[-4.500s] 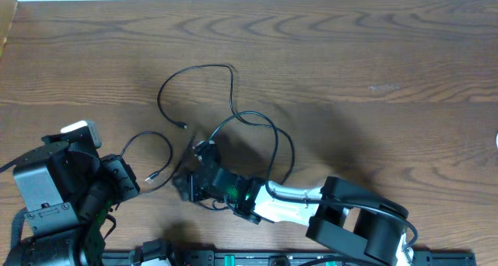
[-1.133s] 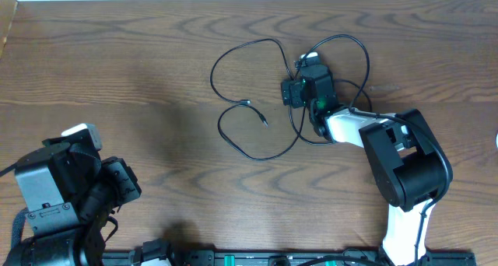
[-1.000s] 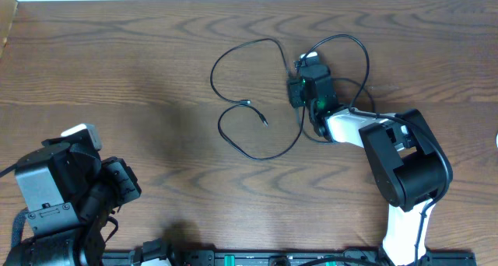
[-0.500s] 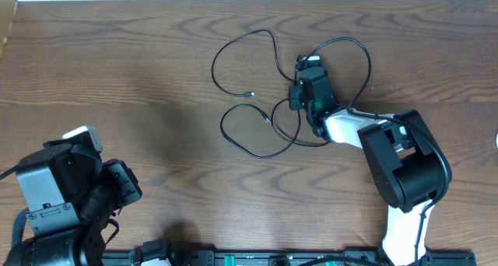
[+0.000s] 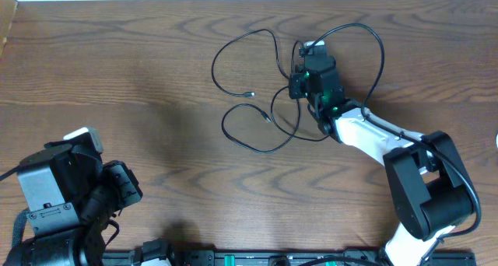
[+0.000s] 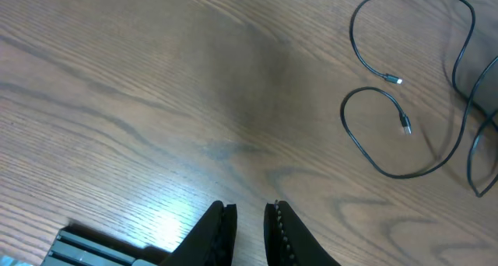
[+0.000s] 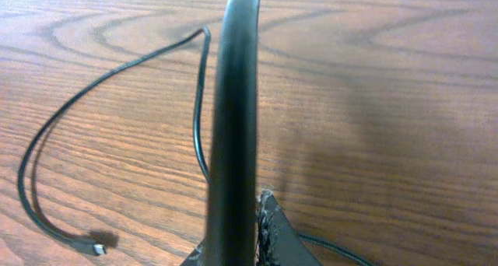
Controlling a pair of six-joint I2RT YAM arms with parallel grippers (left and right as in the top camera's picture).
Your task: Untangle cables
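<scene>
The cables (image 5: 215, 64) are thin black cords lying in loose, overlapping loops on the far middle of the table. Two small plug ends (image 5: 249, 94) lie free inside the left loops. My right gripper (image 5: 302, 57) sits in the middle of the loops, shut on a cord. In the right wrist view its jaws (image 7: 261, 219) are pressed together, and a cord (image 7: 117, 68) trails away to the left. My left gripper (image 5: 128, 190) rests at the near left, far from the cords. Its fingers (image 6: 249, 215) stand narrowly open with nothing between them; the loops (image 6: 406, 127) lie far to its right.
The wooden table's (image 5: 117, 71) far edge runs along the top of the overhead view. The right arm (image 5: 420, 180) stretches from the near right corner toward the cords. The left arm's base (image 5: 47, 196) fills the near left corner.
The right gripper carried the cords from the near middle to the far middle, then shut on one and moved farther away, pulling the right loop wider. The left arm has not moved.
</scene>
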